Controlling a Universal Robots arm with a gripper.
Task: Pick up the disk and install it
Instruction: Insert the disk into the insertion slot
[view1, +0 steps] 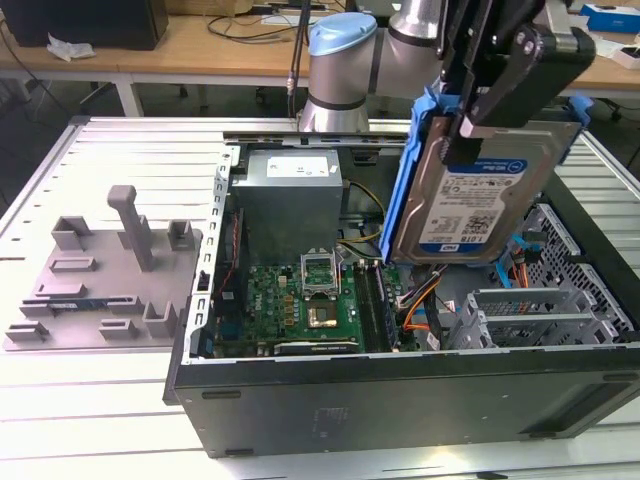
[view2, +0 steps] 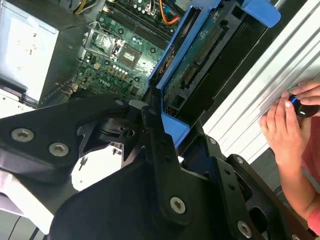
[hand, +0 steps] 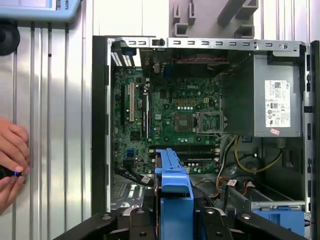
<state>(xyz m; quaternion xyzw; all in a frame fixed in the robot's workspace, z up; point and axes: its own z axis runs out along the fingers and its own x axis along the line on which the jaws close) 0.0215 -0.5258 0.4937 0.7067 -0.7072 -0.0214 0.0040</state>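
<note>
- We see the claw (view1: 478, 118) clamped on the disk's (view1: 480, 205) top edge; the disk hangs upright beneath it.
- Below the claw lies the open computer case (view1: 400, 395), green board (view1: 300, 300) exposed.
- Off to the claw's side, a hand (view2: 285, 125) is over the desk (view1: 130, 160).

An open computer case (view1: 400, 400) — green motherboard (view1: 300, 305), grey power supply (view1: 290, 200) — beside a grey fixture plate (view1: 90, 290).

- A pale, ribbed metal surface (view1: 130, 150) is carrying everything here.
- An open computer case (view1: 400, 395) is lying on it, insides facing up.
- A grey fixture plate (view1: 90, 300) with upright posts is sitting just beside the case, on the exterior view's left.
</note>
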